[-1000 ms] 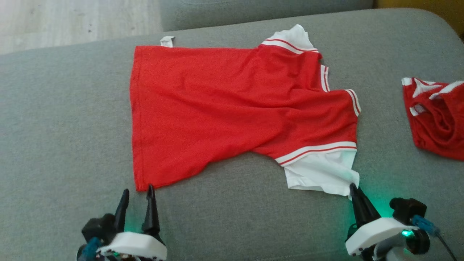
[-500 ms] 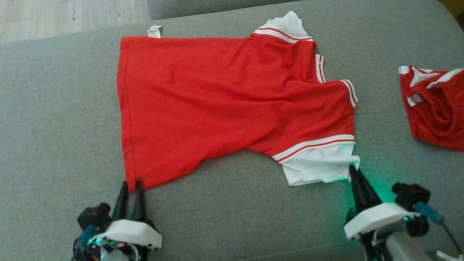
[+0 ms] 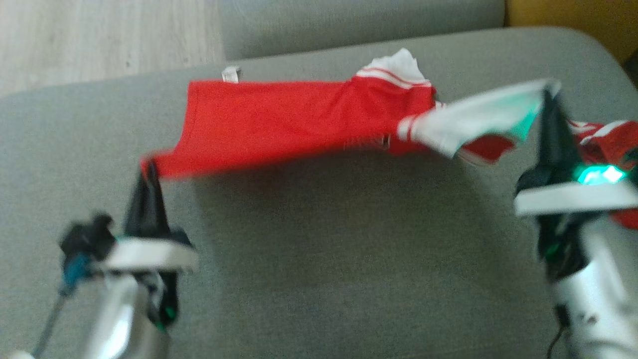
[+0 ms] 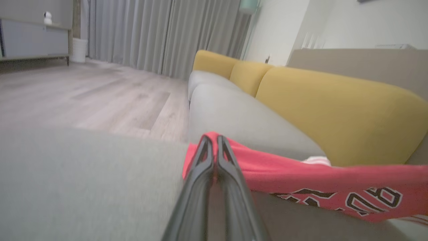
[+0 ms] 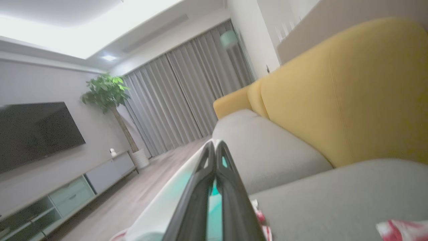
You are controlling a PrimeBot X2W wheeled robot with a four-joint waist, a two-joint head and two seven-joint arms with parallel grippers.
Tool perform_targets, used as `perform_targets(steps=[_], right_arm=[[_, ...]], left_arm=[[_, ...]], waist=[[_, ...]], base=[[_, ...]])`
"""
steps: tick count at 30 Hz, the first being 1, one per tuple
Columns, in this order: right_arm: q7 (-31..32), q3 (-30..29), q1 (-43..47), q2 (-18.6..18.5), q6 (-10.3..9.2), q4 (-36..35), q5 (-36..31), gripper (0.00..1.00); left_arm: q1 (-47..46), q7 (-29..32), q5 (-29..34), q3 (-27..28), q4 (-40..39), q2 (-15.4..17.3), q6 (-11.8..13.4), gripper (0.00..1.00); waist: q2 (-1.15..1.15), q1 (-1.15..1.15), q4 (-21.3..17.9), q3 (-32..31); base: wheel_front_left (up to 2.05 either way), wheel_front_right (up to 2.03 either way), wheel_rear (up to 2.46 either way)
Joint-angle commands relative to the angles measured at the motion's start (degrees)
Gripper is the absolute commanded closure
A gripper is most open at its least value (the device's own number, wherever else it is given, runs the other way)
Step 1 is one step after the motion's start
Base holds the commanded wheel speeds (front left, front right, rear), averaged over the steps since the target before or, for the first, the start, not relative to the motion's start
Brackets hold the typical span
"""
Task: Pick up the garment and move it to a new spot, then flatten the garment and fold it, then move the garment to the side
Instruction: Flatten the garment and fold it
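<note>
Two sets of jaws are clamped on the red garment [image 3: 299, 119]: the left jaws pinch its hem corner at centre left of the head view, the right jaws its white sleeve [image 3: 478, 122] at upper right. Its near edge hangs above the grey sofa seat [image 3: 324, 274], and its far edge rests there.

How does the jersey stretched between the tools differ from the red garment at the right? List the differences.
The stretched jersey is pinched by the left tool and right tool; the side garment is ungripped. The stretched jersey is spread wide, near edge lifted; the side garment lies bunched on the cushion. Both are red with white trim.
</note>
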Motion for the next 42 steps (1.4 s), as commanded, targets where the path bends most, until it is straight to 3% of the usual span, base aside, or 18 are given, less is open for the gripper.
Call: perform_targets(steps=[1, 8, 12, 16, 21, 25, 29, 34, 38, 42], right_arm=[[-0.32, -0.01, -5.12, -1.98, 0.19, -4.00, 1.09, 1.00], [1.03, 0.86, -19.72, -7.94, 0.19, -9.65, 4.33, 1.00], [4.66, -0.97, -28.67, -7.93, 0.19, -9.31, 4.44, 1.00], [9.09, -0.95, -35.63, -6.90, 0.19, -6.16, 2.15, 1.00], [12.02, 0.06, -42.00, -5.16, 0.19, -0.03, -1.44, 1.00], [10.54, 0.28, -47.93, -4.06, 0.19, 5.35, -4.61, 1.00], [6.76, -0.08, -55.17, -4.14, 0.19, 8.91, -7.56, 1.00], [1.07, -3.04, -67.16, -4.92, 0.19, 15.94, -11.64, 1.00], [0.08, -3.34, -65.84, -4.76, 0.19, 18.69, -10.35, 1.00], [-0.20, -2.54, -57.58, -5.25, 0.19, 19.31, -6.48, 1.00]], left_arm=[[-6.06, -0.29, 1.26, 2.46, -3.87, 2.84, -0.40, 1.00], [-19.80, 1.65, 3.05, 1.21, -11.49, 12.15, -0.78, 1.00], [-26.14, 7.33, 3.16, 0.42, -15.08, 15.69, -0.81, 1.00], [-30.42, 13.10, 3.03, 0.10, -15.11, 17.03, -0.38, 1.00], [-33.28, 16.97, 3.37, -1.14, -14.22, 16.37, 0.93, 1.00], [-36.83, 16.07, 3.87, -1.53, -11.17, 14.86, 2.54, 1.00], [-43.07, 12.19, 5.95, -1.09, -8.21, 14.77, 4.75, 1.00], [-54.64, 2.53, 8.49, -0.18, -1.92, 14.26, 7.70, 1.00], [-53.71, 0.60, 8.12, -0.05, 2.68, 13.44, 7.50, 1.00], [-46.77, -0.18, 6.73, 1.67, 5.44, 12.39, 7.56, 1.00]], waist=[[0.00, 0.00, 0.67, -2.92], [0.00, 0.00, 1.11, -6.05], [0.00, 0.00, 1.63, -5.92], [0.00, 0.00, 2.25, -3.92], [0.00, 0.00, 2.93, 2.05], [0.00, 0.00, 3.47, 7.95], [0.00, 0.00, 3.68, 12.15], [0.00, 0.00, 3.96, 16.74], [0.00, 0.00, 3.72, 17.15], [0.00, 0.00, 3.12, 17.35]], base=[[0.00, 0.00, 0.00], [0.00, 0.00, 0.00], [0.00, 0.00, 0.00], [0.00, 0.00, 0.00], [0.00, 0.00, 0.00], [0.00, 0.00, 0.00], [0.00, 0.00, 0.00], [0.00, 0.00, 0.00], [0.00, 0.00, 0.00], [0.00, 0.00, 0.00]])
